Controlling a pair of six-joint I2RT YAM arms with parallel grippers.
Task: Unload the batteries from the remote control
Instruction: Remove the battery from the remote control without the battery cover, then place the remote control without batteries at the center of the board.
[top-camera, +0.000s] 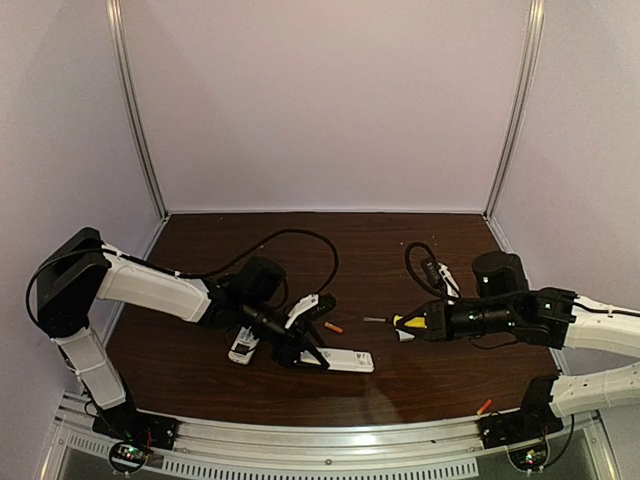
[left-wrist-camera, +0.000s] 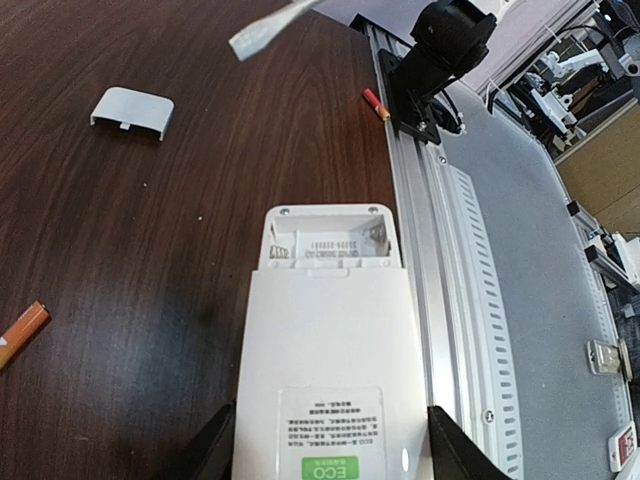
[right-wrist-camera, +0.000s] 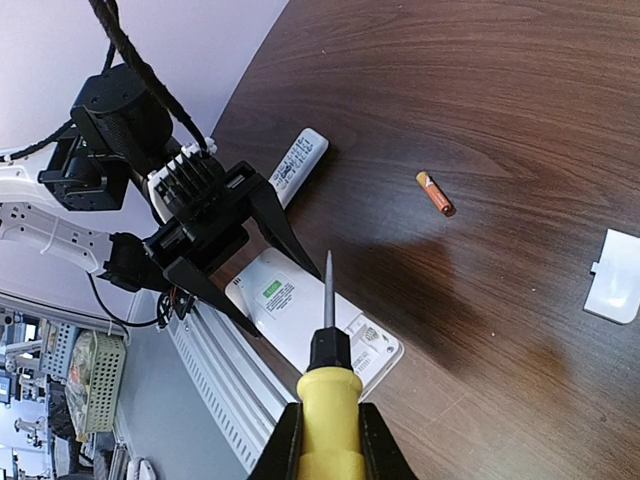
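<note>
A white remote control (left-wrist-camera: 325, 330) is held back-up in the air near the table's front edge; its open battery bay (left-wrist-camera: 330, 243) shows no cells inside. My left gripper (left-wrist-camera: 335, 450) is shut on the remote's sides, one finger against each long edge. One orange battery (top-camera: 333, 327) lies on the wood just behind the remote, also visible as the battery (right-wrist-camera: 436, 193). A second battery (left-wrist-camera: 376, 103) rests by the front rail near the right arm's base. My right gripper (right-wrist-camera: 330, 420) is shut on a yellow-handled screwdriver (right-wrist-camera: 329, 300), its blade hovering behind the remote (right-wrist-camera: 290, 300) without touching it.
A second white remote (top-camera: 243, 345) lies left of the held one. A small white cover (left-wrist-camera: 132, 110) sits on the wood below the right gripper. The aluminium front rail (left-wrist-camera: 430, 250) runs right beside the remote. White enclosure walls stand on three sides.
</note>
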